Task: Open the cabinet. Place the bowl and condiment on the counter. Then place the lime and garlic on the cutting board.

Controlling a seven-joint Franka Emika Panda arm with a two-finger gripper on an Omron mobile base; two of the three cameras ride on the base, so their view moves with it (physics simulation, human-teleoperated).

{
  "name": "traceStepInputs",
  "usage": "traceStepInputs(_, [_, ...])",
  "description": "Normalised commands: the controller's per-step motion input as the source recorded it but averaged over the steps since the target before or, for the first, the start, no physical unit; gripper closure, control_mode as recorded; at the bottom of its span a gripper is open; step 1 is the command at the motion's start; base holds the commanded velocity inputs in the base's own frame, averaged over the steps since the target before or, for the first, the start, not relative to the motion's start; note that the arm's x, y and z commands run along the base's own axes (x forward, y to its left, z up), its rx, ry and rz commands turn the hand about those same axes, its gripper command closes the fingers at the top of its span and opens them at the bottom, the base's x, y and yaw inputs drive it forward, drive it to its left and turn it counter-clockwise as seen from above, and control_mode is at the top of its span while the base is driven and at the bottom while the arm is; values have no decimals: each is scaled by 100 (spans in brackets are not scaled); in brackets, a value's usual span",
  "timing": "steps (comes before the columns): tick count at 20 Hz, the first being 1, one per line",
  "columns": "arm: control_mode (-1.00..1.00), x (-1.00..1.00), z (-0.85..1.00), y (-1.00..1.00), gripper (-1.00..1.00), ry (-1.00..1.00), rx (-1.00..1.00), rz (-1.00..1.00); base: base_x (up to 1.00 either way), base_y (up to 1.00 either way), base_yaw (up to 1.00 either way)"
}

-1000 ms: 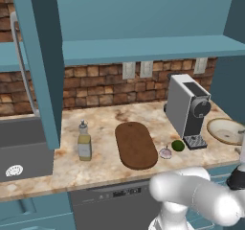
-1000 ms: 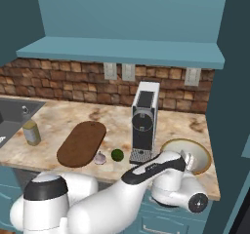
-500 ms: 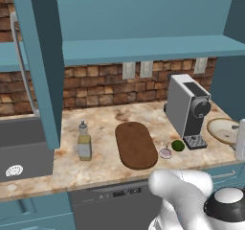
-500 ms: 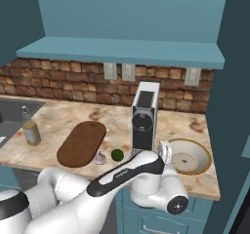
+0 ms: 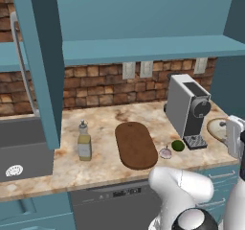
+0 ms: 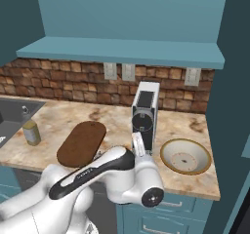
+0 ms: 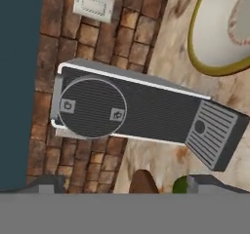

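Cabinet: the teal cabinet hangs open over the counter, its door swung out at the left of the left base view.
Counter: marbled beige stone below a brick wall, with a grey coffee machine standing on it.
Bottle: the oil bottle stands upright on the counter, left of the board and apart from it.
Board: the dark oval cutting board lies flat with nothing on it.
Lime and garlic: the lime and garlic sit just beside each other on the stone, between the board and the coffee machine.
Bowl: the bowl rests on the counter to the right of the coffee machine.
Gripper: the gripper faces the front of the coffee machine, jaws wide apart, holding nothing.
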Motion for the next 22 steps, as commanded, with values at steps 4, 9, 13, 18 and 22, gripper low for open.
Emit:
traceStepInputs(4, [-100,0,32,50,-100,0,-30,15,0,0,0])
traceStepInputs(9, [-100,0,17,52,-100,2,-31,15,0,0,0])
traceStepInputs(13, [-100,1,3,48,-100,15,-30,14,0,0,0])
traceStepInputs(18, [-100,18,0,41,-100,28,-23,9,0,0,0])
traceStepInputs(22, [-100,30,0,33,-100,32,-16,2,0,0,0])
